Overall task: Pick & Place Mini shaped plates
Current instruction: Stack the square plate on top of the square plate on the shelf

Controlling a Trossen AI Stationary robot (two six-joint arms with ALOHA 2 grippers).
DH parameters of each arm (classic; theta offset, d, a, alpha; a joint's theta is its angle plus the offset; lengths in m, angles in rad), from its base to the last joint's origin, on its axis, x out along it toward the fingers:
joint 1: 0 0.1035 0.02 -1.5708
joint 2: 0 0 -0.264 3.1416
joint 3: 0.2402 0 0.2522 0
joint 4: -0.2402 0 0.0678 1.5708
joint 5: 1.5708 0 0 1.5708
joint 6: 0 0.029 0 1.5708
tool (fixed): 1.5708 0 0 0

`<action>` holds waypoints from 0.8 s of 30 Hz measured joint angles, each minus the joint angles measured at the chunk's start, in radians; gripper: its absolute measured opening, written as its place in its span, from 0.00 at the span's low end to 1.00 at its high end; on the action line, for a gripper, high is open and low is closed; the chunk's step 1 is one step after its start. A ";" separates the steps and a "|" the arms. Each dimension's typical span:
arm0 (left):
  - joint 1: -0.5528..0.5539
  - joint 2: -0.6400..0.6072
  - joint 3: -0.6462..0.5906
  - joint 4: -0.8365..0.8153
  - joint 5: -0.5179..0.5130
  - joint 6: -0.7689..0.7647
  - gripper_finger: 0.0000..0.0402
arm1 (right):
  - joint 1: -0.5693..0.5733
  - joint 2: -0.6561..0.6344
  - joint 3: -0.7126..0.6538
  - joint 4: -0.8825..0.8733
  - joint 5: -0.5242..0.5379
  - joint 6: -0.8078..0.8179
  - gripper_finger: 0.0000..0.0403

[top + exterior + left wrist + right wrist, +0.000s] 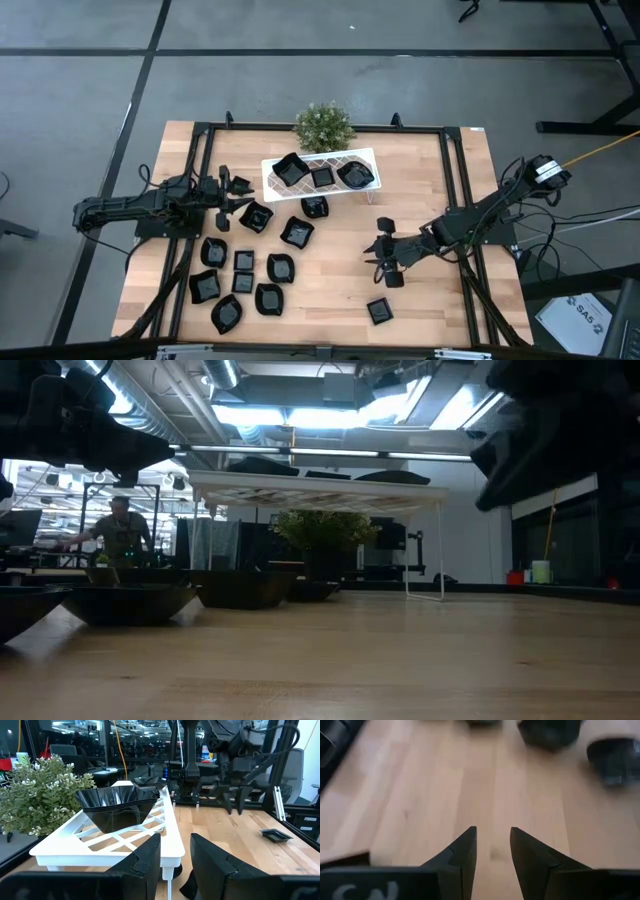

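Several small glossy black plates lie on the left half of the wooden table; one lies alone near the near edge. Three more sit on the white lattice rack, which stands on thin legs in front of the green plant. My left gripper is open and empty, level, just left of the rack, pointing at it. My right gripper is open and empty over bare wood right of the plates.
A black metal frame borders the table on the left, far and right sides. Bare wood lies between the rack and the right arm and along the table's right half. In the low view a person shows far behind the table.
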 joint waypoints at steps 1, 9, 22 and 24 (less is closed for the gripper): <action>0.000 0.000 0.000 0.000 0.000 0.000 0.25 | 0.001 0.000 0.000 -0.035 -0.001 0.016 0.29; 0.000 0.000 0.000 0.000 0.000 0.000 0.25 | 0.119 0.012 0.030 -0.094 -0.072 0.074 0.21; 0.000 0.000 0.000 0.000 0.000 0.000 0.25 | 0.286 0.214 0.384 -0.498 -0.089 0.109 0.07; 0.000 0.000 0.000 0.000 0.000 0.000 0.25 | 0.298 0.272 0.464 -0.608 -0.101 0.126 0.06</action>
